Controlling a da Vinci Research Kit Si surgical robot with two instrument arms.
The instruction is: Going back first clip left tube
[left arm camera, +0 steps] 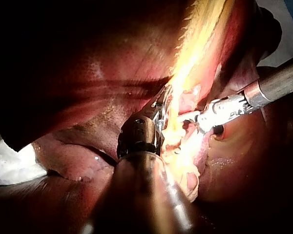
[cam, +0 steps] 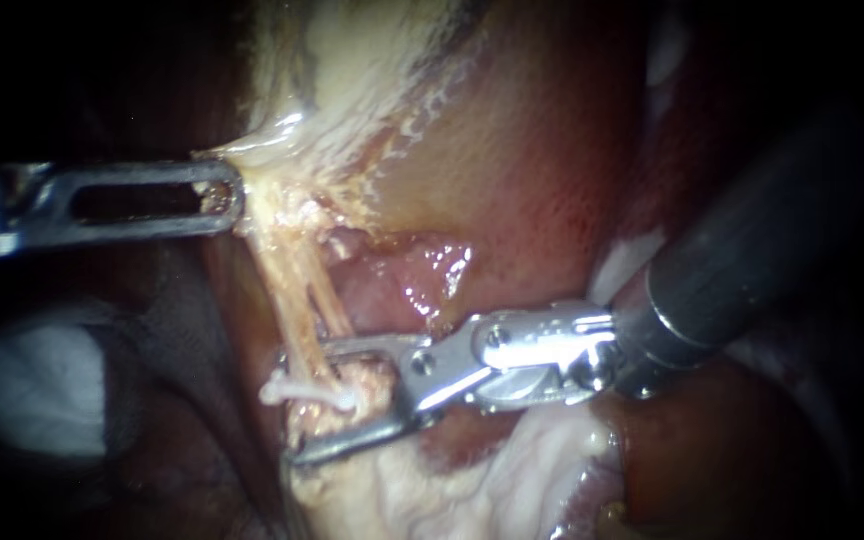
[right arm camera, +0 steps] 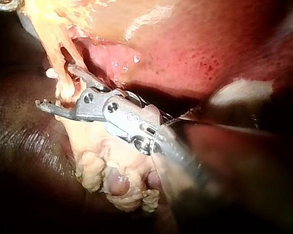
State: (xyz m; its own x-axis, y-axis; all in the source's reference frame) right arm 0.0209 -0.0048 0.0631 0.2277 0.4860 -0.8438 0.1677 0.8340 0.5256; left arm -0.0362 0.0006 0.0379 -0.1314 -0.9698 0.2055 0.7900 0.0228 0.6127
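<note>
White clip (cam: pixel 304 392) sits across the lower end of the tan stringy tube (cam: pixel 297 290) in the endoscope view. It lies between the two halves of the claw of my right instrument (cam: pixel 290 407), which stands wide open and grips nothing. My left instrument (cam: pixel 224 197) has its slotted claw closed on the pale yellow fatty tissue (cam: pixel 287 195) above the tube, beside the red-brown liver (cam: pixel 522 170).

In the left wrist view, my left instrument (left arm camera: pixel 159 109) meets the brightly lit yellow tissue, with the right instrument (left arm camera: pixel 200 119) just ahead.

In the right wrist view, the right instrument (right arm camera: pixel 53 85) straddles the tube (right arm camera: pixel 56 46), claw agape.
</note>
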